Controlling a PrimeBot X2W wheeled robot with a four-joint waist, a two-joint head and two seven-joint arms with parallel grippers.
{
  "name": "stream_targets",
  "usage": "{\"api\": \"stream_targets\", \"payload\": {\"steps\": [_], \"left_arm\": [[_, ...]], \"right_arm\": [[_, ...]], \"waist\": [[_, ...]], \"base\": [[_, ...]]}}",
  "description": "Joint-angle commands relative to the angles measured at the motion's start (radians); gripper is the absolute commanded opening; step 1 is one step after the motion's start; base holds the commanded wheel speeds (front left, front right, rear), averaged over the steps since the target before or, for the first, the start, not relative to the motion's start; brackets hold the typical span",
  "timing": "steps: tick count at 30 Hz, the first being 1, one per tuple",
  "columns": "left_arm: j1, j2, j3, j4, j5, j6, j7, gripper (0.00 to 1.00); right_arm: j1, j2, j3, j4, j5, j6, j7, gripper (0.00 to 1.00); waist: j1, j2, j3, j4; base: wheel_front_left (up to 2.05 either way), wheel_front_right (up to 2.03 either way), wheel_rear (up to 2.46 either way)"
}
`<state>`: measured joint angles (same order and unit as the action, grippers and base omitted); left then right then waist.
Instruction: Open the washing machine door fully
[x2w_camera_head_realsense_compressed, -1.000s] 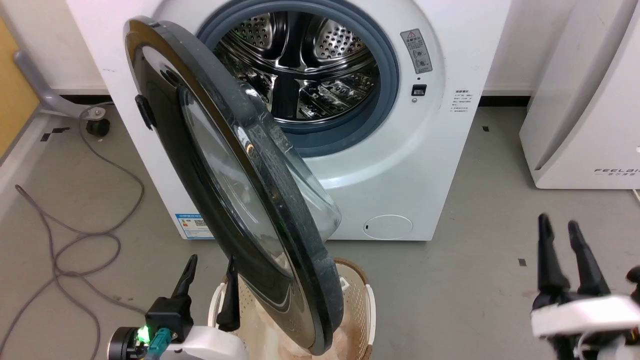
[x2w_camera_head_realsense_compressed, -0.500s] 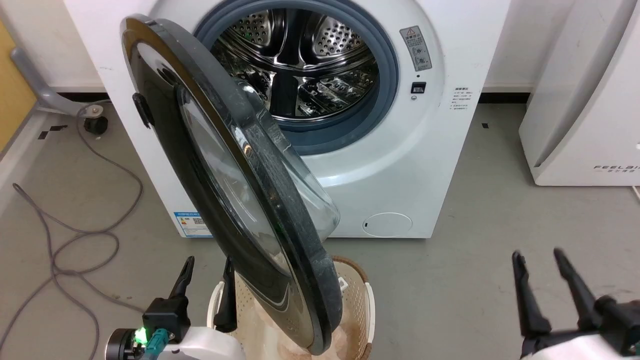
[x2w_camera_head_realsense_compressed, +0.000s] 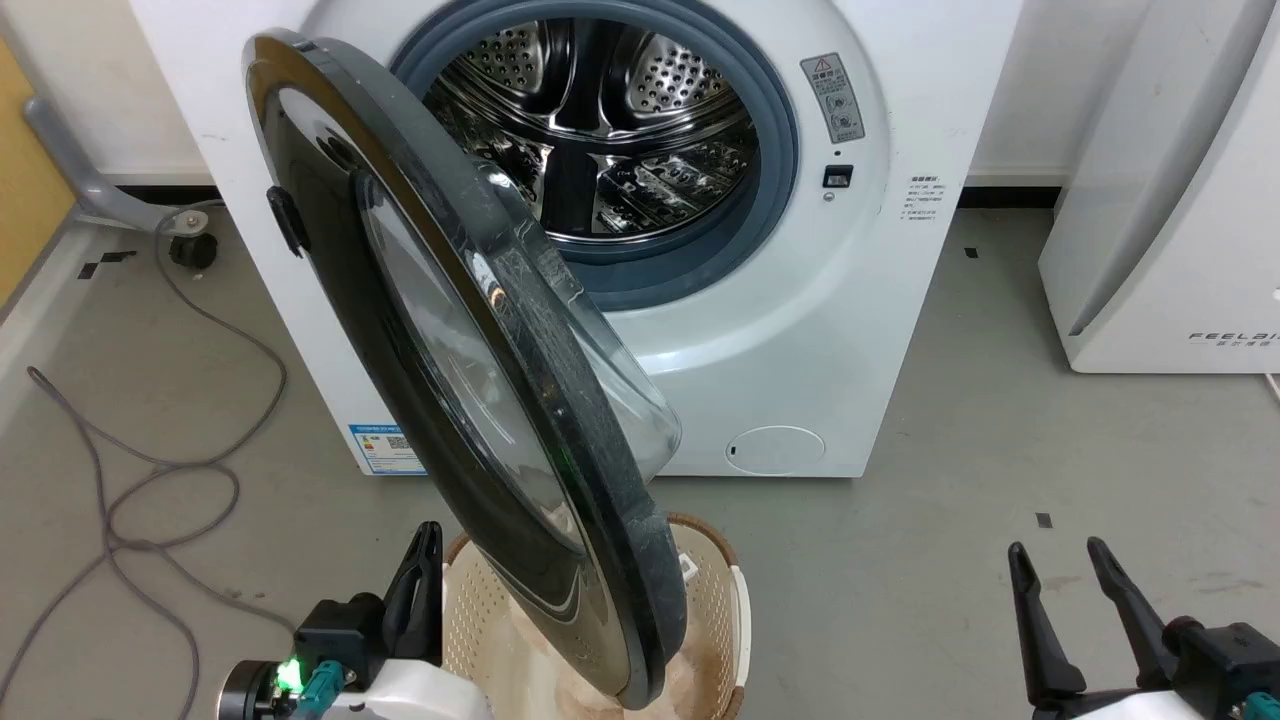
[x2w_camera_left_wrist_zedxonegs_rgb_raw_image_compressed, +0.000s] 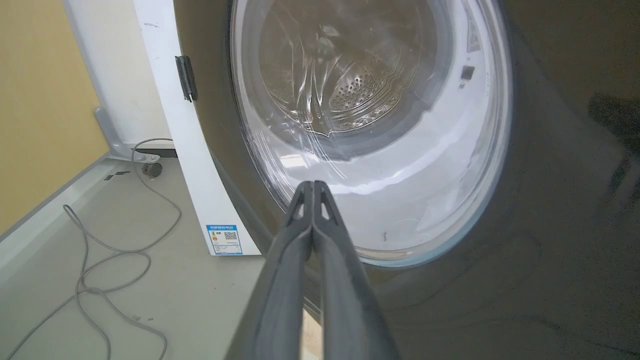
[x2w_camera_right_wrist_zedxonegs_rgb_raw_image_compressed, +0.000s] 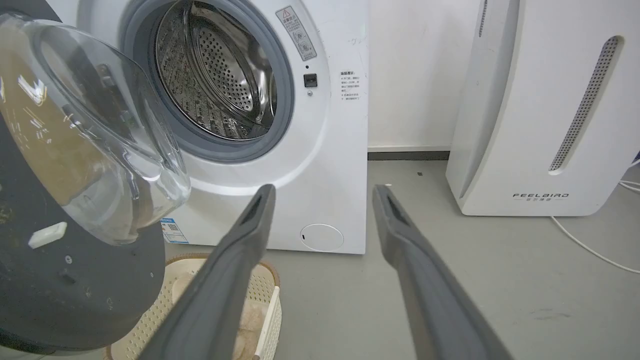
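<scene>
The white washing machine (x2w_camera_head_realsense_compressed: 800, 330) stands ahead with its steel drum exposed. Its glossy black washing machine door (x2w_camera_head_realsense_compressed: 330, 270) is swung out toward me on the left hinge, the clear glass bowl facing the drum. My left gripper (x2w_camera_head_realsense_compressed: 430, 535) is shut on nothing, low at the door's outer face. In the left wrist view its joined fingertips (x2w_camera_left_wrist_zedxonegs_rgb_raw_image_compressed: 312, 187) point at the window in the door (x2w_camera_left_wrist_zedxonegs_rgb_raw_image_compressed: 550, 200); contact cannot be told. My right gripper (x2w_camera_head_realsense_compressed: 1055, 550) hangs open at the lower right, away from the door (x2w_camera_right_wrist_zedxonegs_rgb_raw_image_compressed: 75, 280), facing the washing machine (x2w_camera_right_wrist_zedxonegs_rgb_raw_image_compressed: 320, 150).
A cream perforated basket (x2w_camera_head_realsense_compressed: 715, 600) sits on the floor under the door's free edge, its wall (x2w_camera_right_wrist_zedxonegs_rgb_raw_image_compressed: 262, 295) beside my left fingers. A grey cable (x2w_camera_head_realsense_compressed: 150, 480) loops at left. The white FEELBIRD appliance (x2w_camera_head_realsense_compressed: 1170, 200) stands at right.
My left gripper's fingers have closed together. The right gripper has dropped lower and slid a little left in the head view. The door stands as before.
</scene>
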<state>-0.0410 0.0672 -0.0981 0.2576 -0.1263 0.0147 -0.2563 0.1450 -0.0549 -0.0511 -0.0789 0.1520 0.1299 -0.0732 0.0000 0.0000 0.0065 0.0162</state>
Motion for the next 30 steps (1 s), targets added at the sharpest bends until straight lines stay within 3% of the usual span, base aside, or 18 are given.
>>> {"api": "stream_targets", "payload": {"steps": [1,6,12,21,30], "left_arm": [[0.003,0.002,-0.002,0.000,-0.008,-0.006,-0.006,0.00],[0.004,-0.001,0.000,-0.014,-0.050,-0.033,-0.006,0.00],[-0.011,0.002,0.015,-0.105,-0.072,-0.025,0.006,0.00],[-0.091,0.023,0.030,-0.405,-0.069,0.004,0.064,0.00],[-0.254,0.028,-0.021,-0.659,-0.051,-0.013,0.107,0.00]], "right_arm": [[-0.003,0.005,0.006,0.003,-0.003,0.001,-0.003,1.00],[-0.002,0.005,0.017,0.006,-0.009,0.001,0.004,1.00],[0.002,0.005,0.014,-0.005,-0.021,0.001,0.009,1.00],[0.001,0.005,0.004,-0.017,-0.025,0.001,0.013,1.00],[-0.005,0.005,0.007,-0.017,-0.024,0.001,0.014,1.00]], "waist": [[0.0000,0.0000,0.000,0.000],[0.0000,0.0000,-0.006,0.000],[0.0000,0.0000,-0.012,0.001],[0.0000,0.0000,-0.009,0.007],[0.0000,0.0000,0.001,0.012]], "base": [[0.00,0.00,0.00],[0.00,0.00,0.00],[0.00,0.00,0.00],[0.00,0.00,0.00],[0.00,0.00,0.00]]}}
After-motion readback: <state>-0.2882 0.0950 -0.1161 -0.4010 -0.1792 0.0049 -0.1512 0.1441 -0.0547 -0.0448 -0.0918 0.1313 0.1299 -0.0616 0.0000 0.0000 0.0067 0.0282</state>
